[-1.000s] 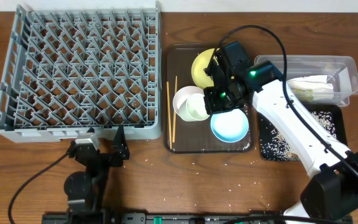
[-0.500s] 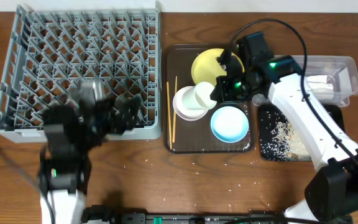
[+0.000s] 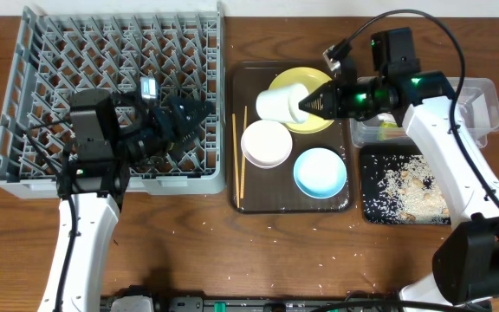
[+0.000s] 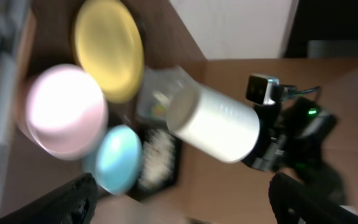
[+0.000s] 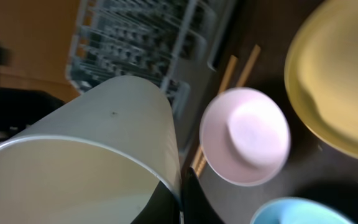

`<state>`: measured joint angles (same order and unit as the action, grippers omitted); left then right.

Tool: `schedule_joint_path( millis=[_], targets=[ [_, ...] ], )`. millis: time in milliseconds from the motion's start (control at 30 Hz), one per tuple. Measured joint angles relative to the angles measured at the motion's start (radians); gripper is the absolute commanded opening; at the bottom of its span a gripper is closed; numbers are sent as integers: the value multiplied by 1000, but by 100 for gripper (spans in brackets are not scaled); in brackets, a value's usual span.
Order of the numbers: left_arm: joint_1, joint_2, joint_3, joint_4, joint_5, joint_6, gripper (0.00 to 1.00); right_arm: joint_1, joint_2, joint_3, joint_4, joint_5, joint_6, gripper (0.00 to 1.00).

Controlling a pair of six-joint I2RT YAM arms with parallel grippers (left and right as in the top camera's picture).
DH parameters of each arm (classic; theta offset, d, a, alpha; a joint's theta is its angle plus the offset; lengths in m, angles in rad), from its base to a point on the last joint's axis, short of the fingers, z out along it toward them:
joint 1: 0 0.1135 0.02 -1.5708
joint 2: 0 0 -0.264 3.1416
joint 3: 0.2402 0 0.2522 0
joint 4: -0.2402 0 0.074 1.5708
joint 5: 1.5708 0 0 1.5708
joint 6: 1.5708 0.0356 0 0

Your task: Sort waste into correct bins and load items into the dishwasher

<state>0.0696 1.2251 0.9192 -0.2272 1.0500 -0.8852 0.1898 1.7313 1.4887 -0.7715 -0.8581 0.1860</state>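
1. The right tool (image 3: 308,104) grips the cup (image 3: 275,104) at its rim. The cup lies on its side in the air above the brown tray (image 3: 251,78), its open mouth toward the wrist camera. Both dark fingers show there, one on each side of the rim.
2. The plate (image 3: 314,121) sits at the back of the brown tray, partly covered from overhead by the cup and tool.
3. The left tool (image 3: 189,121) hovers over the rack (image 3: 102,52), empty. Its fingers (image 4: 73,198) stand wide apart at the bottom corners of a badly blurred wrist view.
4. The white bowl (image 3: 265,143) and blue bowl (image 3: 320,172) rest side by side on the brown tray, with the chopsticks (image 3: 239,160) along its left edge.
5. The black tray (image 3: 371,204) holds scattered rice (image 3: 405,182). Behind it the tub (image 3: 479,95) is crossed by the right arm, so its contents cannot be made out.
6. A few grains speckle the table (image 3: 258,234).
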Motion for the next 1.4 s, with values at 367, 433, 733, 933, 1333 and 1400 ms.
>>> schedule_joint_path(
  millis=[367, 433, 733, 933, 1333, 1400],
  targets=[
    [0, 2, 0, 119, 222, -162, 88, 68, 6, 0, 230, -230, -10, 1],
    [0, 2, 0, 125, 265, -163, 88, 86, 15, 0, 270, -280, -11, 1],
    [0, 2, 0, 128, 344, -154, 88, 144, 32, 0, 361, -385, -11, 1],
    [0, 2, 0, 163, 388, -151, 88, 199, 33, 0, 363, -401, -11, 1],
    [0, 2, 0, 173, 419, -144, 76, 235, 48, 0, 362, -430, -11, 1],
    [0, 2, 0, 187, 422, -142, 73, 235, 62, 0, 367, -452, -11, 1]
  ],
)
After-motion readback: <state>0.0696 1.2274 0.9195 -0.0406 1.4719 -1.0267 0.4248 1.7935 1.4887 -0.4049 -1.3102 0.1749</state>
